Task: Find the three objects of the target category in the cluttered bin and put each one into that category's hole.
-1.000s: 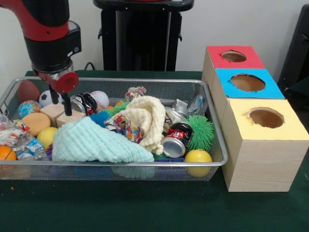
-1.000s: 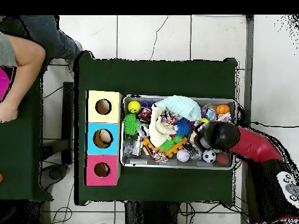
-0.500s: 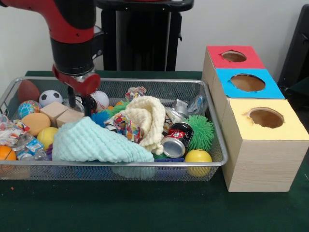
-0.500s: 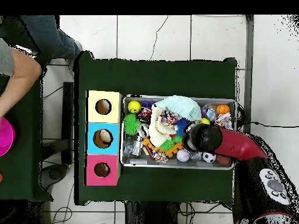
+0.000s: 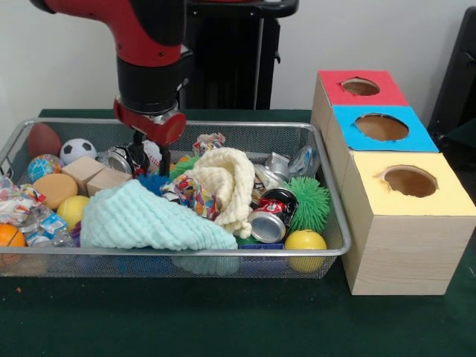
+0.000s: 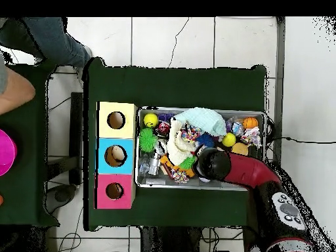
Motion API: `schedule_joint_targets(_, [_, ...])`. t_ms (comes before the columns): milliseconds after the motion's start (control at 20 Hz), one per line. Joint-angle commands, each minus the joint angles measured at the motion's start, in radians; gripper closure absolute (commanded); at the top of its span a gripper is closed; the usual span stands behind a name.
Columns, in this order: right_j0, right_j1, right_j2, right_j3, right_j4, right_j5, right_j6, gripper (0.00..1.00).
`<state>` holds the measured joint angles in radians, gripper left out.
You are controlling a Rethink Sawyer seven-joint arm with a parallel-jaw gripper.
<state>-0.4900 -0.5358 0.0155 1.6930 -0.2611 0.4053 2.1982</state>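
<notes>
One second has carried your gripper (image 5: 150,158) rightward along the bin (image 5: 223,128) toward the baseball (image 5: 153,151); fingers apart, gripping nothing

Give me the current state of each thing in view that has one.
gripper: down inside the bin, open
wire bin: full, cluttered
red hole: open
blue hole: open
yellow hole: open
red can: lying on its side, dented
mint cloth: crumpled, draped over other items
cream cloth: bunched up
yellow ball: resting in the bin's corner
</notes>
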Motion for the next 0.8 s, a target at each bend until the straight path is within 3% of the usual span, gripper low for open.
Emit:
schedule_joint_targets(50, [0.044,0.025,-0.042,0.163,0.057,-0.124,0.25,0.0])
schedule_joint_targets(800, [0.043,0.009,-0.048,0.253,0.142,-0.189,0.201,0.0])
